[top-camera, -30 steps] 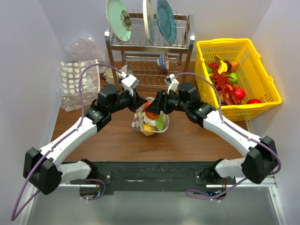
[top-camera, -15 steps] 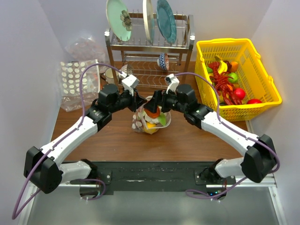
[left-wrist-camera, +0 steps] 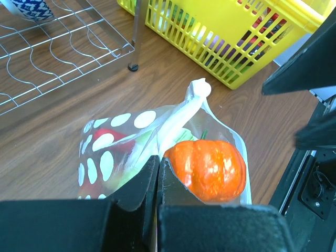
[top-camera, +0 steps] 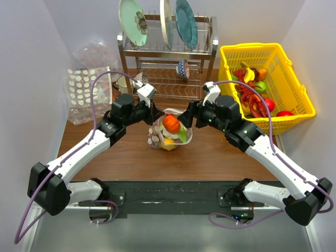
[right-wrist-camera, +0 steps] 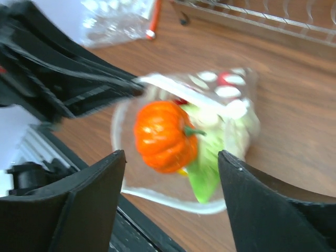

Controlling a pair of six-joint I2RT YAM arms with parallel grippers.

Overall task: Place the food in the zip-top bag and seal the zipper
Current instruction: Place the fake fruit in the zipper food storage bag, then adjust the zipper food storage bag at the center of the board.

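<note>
Orange pumpkin (top-camera: 170, 123), one; bag (top-camera: 155, 138) in left end effector (left-wrist-camera: 158, 167); right end effector (top-camera: 188, 117) wide.

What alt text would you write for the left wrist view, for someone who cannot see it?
The left tool, shut, pinches the rim of a clear dotted plastic zip-top bag holding an orange toy pumpkin. Behind it on the brown wooden table stands a yellow plastic basket.

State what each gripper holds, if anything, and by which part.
The left gripper pinches the zip-top bag by its mouth edge; the right gripper is open and holds nothing.
</note>
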